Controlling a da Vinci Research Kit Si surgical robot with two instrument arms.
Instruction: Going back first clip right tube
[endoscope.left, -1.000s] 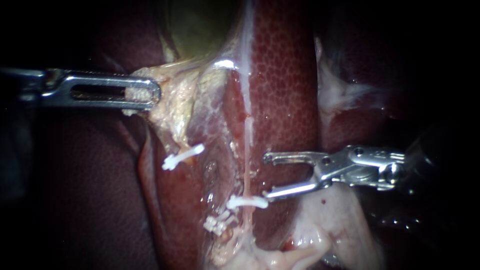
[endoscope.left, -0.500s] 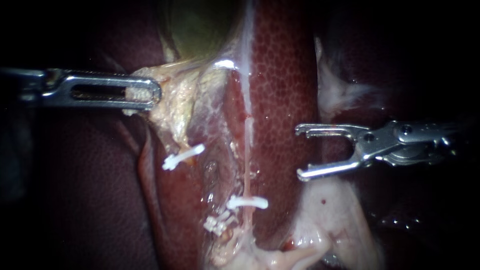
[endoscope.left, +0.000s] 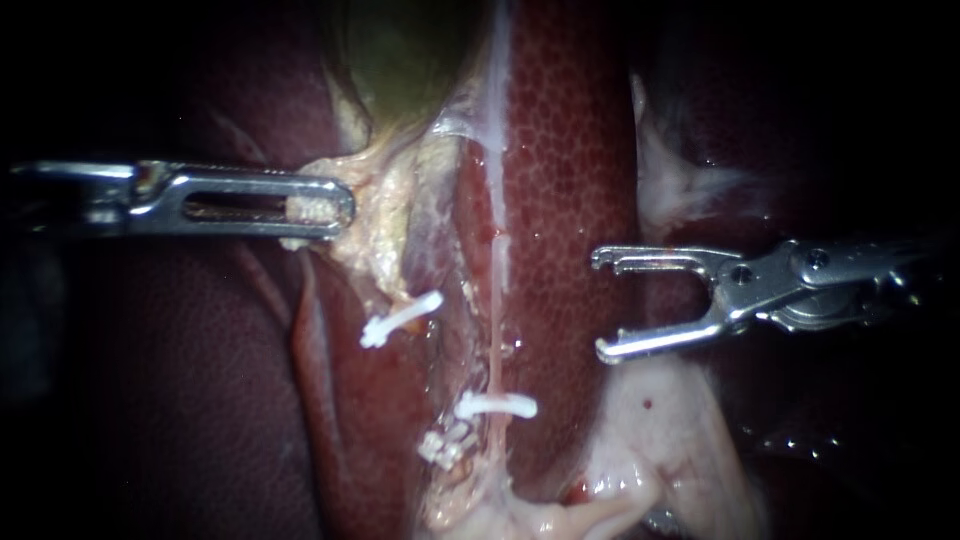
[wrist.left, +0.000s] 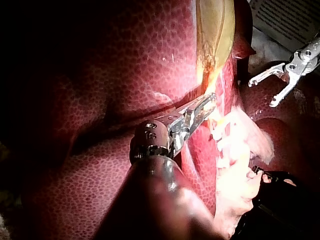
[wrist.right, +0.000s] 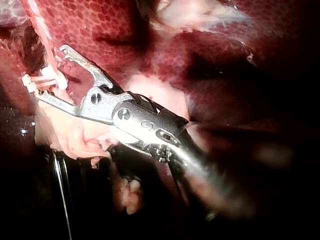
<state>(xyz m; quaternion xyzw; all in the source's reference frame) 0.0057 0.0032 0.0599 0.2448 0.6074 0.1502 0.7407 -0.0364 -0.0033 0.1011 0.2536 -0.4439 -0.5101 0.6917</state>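
A thin pink right tube (endoscope.left: 496, 330) runs down the middle of the endoscope view, with a white clip (endoscope.left: 495, 405) across it. My right instrument (endoscope.left: 600, 303) hangs to the right of that tube, over the liver (endoscope.left: 570, 150). Its jaws are open and empty, well apart from the clip. In the right wrist view the same jaws (wrist.right: 51, 72) gape beside the clip (wrist.right: 32, 82). My left instrument (endoscope.left: 325, 208) is shut on pale yellowish tissue (endoscope.left: 375, 215) below the green gallbladder (endoscope.left: 400, 60). The left wrist view shows its jaws (wrist.left: 202, 107) closed on this tissue.
A second white clip (endoscope.left: 400, 318) sits on the left tube, under the held tissue. More white clip pieces (endoscope.left: 440, 445) lie lower down. Pale fatty tissue (endoscope.left: 650, 440) spreads below my right instrument. Dark liver surface fills the left side.
My right instrument drew back from the clip on the right tube, up and to the right, jaws open, then held still. My left instrument shifted right and slightly down, carrying its tissue and the left clip.
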